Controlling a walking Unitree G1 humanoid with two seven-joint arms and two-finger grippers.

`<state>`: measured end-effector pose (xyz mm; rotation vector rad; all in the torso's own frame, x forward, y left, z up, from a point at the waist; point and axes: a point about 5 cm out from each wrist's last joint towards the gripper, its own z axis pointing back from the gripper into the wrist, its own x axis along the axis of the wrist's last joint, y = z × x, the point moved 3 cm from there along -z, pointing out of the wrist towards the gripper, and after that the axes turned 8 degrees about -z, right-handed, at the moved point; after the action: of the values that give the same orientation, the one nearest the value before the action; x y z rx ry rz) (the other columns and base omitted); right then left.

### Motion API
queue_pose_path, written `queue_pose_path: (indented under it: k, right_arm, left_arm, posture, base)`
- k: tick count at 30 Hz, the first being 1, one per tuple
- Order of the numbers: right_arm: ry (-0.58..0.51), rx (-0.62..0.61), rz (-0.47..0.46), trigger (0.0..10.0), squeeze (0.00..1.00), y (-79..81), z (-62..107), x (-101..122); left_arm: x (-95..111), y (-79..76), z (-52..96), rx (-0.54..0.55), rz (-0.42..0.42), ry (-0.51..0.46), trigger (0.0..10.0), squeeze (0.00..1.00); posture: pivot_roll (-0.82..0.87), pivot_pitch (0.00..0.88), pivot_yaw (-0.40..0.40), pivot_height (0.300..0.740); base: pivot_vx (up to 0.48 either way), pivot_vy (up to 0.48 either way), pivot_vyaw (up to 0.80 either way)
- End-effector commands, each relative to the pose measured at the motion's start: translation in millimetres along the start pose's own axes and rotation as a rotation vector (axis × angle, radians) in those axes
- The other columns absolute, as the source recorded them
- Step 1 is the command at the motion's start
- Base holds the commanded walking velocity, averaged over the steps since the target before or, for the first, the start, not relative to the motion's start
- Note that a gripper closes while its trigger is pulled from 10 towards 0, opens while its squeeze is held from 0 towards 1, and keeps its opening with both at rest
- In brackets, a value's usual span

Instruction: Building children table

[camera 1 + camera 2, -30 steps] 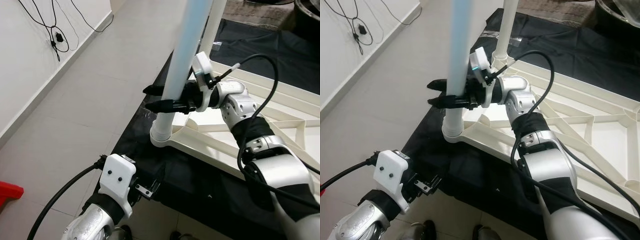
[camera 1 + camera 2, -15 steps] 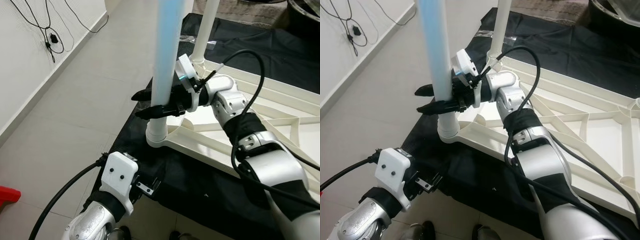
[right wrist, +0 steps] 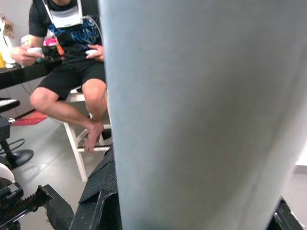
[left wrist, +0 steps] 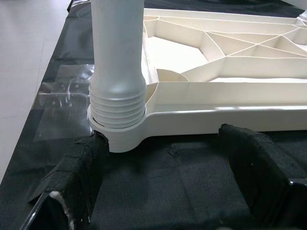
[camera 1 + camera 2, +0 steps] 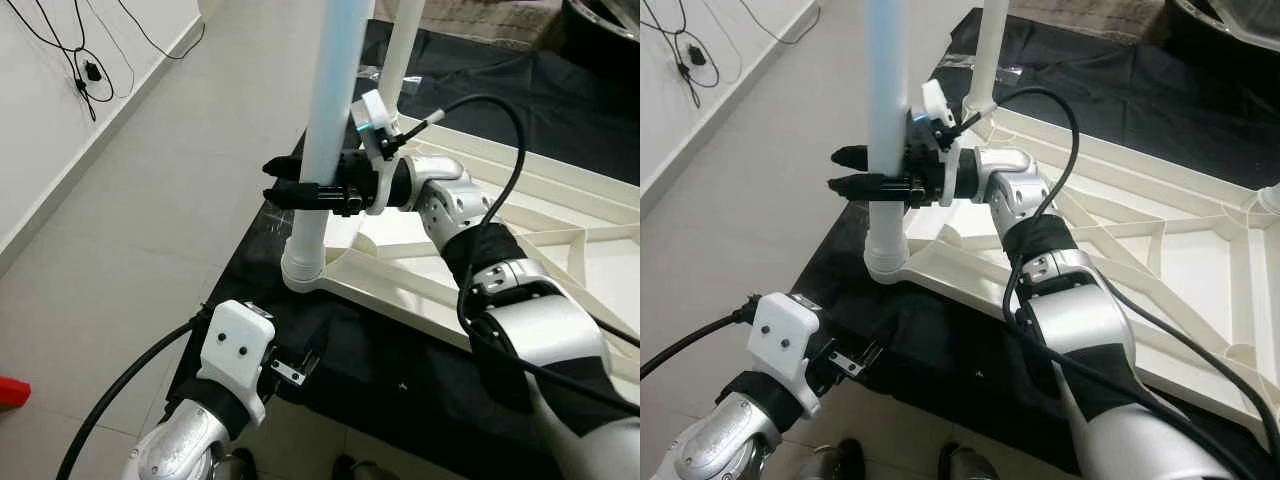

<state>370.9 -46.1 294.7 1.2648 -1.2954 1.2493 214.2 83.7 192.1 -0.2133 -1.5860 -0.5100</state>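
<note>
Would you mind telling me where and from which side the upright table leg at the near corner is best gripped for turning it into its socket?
Grip the table leg on its smooth round shaft, above the threaded end, fingers level and either side, coming from over the tabletop. The right gripper is placed so. The threads enter the corner socket, leaving no hold.

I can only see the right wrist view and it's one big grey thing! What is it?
Observer: A table leg, standing upright. The right pincer is closed around it.
Operator: Is it stuck into anything?
Observer: Yes, its ridged end sits in the corner socket of the upturned white tabletop.
Operator: Where's the other pincer?
Observer: The left pincer is open, low by that socket, over the black cloth.
</note>
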Motion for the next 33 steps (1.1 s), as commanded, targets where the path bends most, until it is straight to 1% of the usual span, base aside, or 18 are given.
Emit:
queue_pose_path:
  k: [1, 2, 4, 5, 6, 7, 11, 12, 14, 16, 18, 19, 21, 26, 28, 29, 32, 33]
  right_arm:
    - [0.087, -0.077, -0.1, 10.0, 0.0, -1.3, 10.3, -43]
    - [0.087, -0.077, -0.1, 10.0, 0.0, -1.3, 10.3, -43]
    - [0.085, -0.144, -0.084, 10.0, 0.0, -5.4, 12.8, -46]
    - [0.085, -0.144, -0.084, 10.0, 0.0, -5.4, 12.8, -46]
    - [0.079, -0.173, -0.08, 10.0, 0.0, -7.1, 14.6, -46]
    - [0.067, -0.203, -0.048, 10.0, 0.0, -7.4, 17.6, -45]
    - [0.054, -0.202, -0.032, 10.0, 0.0, -4.7, 19.1, -43]
    - [0.05, -0.181, -0.02, 10.0, 0.0, 0.0, 19.4, -40]
    - [0.05, -0.181, -0.02, 10.0, 0.0, 0.0, 19.4, -40]
    - [0.05, -0.154, -0.006, 10.0, 0.0, 6.7, 19.1, -39]
    - [0.065, -0.155, 0.005, 10.0, 0.0, 8.7, 18.7, -40]
    - [0.099, -0.176, 0.01, 10.0, 0.0, 9.7, 18.4, -43]
    - [0.115, -0.187, 0.007, 10.0, 0.0, 9.4, 18.5, -45]
    - [0.149, -0.258, -0.016, 10.0, 0.0, 6.3, 15.3, -49]
    - [0.159, -0.333, -0.044, 10.0, 0.0, 2.5, 12.8, -52]
    - [0.159, -0.333, -0.044, 10.0, 0.0, 2.5, 12.8, -52]
    - [0.147, -0.462, -0.099, 10.0, 0.0, -5.7, 13.3, -55]
    - [0.147, -0.462, -0.099, 10.0, 0.0, -5.7, 13.3, -55]
  left_arm:
    - [-5, -2.2, 0.0, -0.009, 0.011, 0.022, 10.0, 0.0]
    - [-5, -2.2, 0.0, -0.009, 0.011, 0.022, 10.0, 0.0]
    - [-6, -1.9, -0.4, -0.01, 0.008, 0.023, 10.0, 0.0]
    - [-6, -1.9, -0.4, -0.01, 0.008, 0.023, 10.0, 0.0]
    - [-6, -1.6, -0.9, -0.01, 0.008, 0.022, 10.0, 0.0]
    - [-6, -1.1, -1.6, -0.011, 0.006, 0.022, 10.0, 0.0]
    - [-7, -0.2, -2.1, -0.011, 0.004, 0.022, 10.0, 0.0]
    - [-7, 0.6, -2.3, -0.01, 0.003, 0.021, 10.0, 0.0]
    - [-7, 0.6, -2.3, -0.01, 0.003, 0.021, 10.0, 0.0]
    - [-7, 1.8, -3.1, -0.008, 0.002, 0.019, 10.0, 0.0]
    - [-7, 1.9, -3.8, -0.007, 0.001, 0.018, 10.0, 0.0]
    - [-7, 1.8, -4.9, -0.007, 0.001, 0.017, 10.0, 0.0]
    - [-7, 1.7, -5.2, -0.007, 0.001, 0.016, 10.0, 0.0]
    - [-7, 2.1, -6.3, -0.007, -0.004, 0.012, 10.0, 0.0]
    - [-8, 2.8, -7.8, -0.008, -0.006, 0.011, 10.0, 0.0]
    - [-8, 2.8, -7.8, -0.008, -0.006, 0.011, 10.0, 0.0]
    - [-9, 3.9, -9.8, -0.007, -0.009, 0.009, 10.0, 0.0]
    - [-9, 3.9, -9.8, -0.007, -0.009, 0.009, 10.0, 0.0]
  posture:
    - [0.14, 0.325, -0.081, 0.74]
    - [0.14, 0.325, -0.081, 0.74]
    - [0.14, 0.324, -0.08, 0.74]
    - [0.14, 0.324, -0.08, 0.74]
    - [0.14, 0.323, -0.077, 0.74]
    - [0.14, 0.322, -0.077, 0.74]
    - [0.14, 0.317, -0.076, 0.74]
    - [0.14, 0.317, -0.075, 0.74]
    - [0.14, 0.317, -0.075, 0.74]
    - [0.13, 0.312, -0.076, 0.74]
    - [0.13, 0.31, -0.076, 0.74]
    - [0.13, 0.308, -0.077, 0.74]
    - [0.13, 0.308, -0.077, 0.74]
    - [0.12, 0.299, -0.074, 0.74]
    - [0.12, 0.295, -0.072, 0.74]
    - [0.12, 0.295, -0.072, 0.74]
    - [0.12, 0.284, -0.074, 0.74]
    - [0.12, 0.284, -0.074, 0.74]
  base:
    - [0.0, 0.0, 0.0]
    - [0.0, 0.0, 0.0]
    - [0.0, 0.0, 0.0]
    - [0.0, 0.0, 0.0]
    - [0.0, 0.0, 0.0]
    - [0.0, 0.0, 0.0]
    - [0.0, 0.0, 0.0]
    - [0.0, 0.0, 0.0]
    - [0.0, 0.0, 0.0]
    - [0.0, 0.0, 0.0]
    - [0.0, 0.0, 0.0]
    - [0.0, 0.0, 0.0]
    - [0.0, 0.0, 0.0]
    - [0.0, 0.0, 0.0]
    - [0.0, 0.0, 0.0]
    - [0.0, 0.0, 0.0]
    - [0.0, 0.0, 0.0]
    - [0.0, 0.0, 0.0]
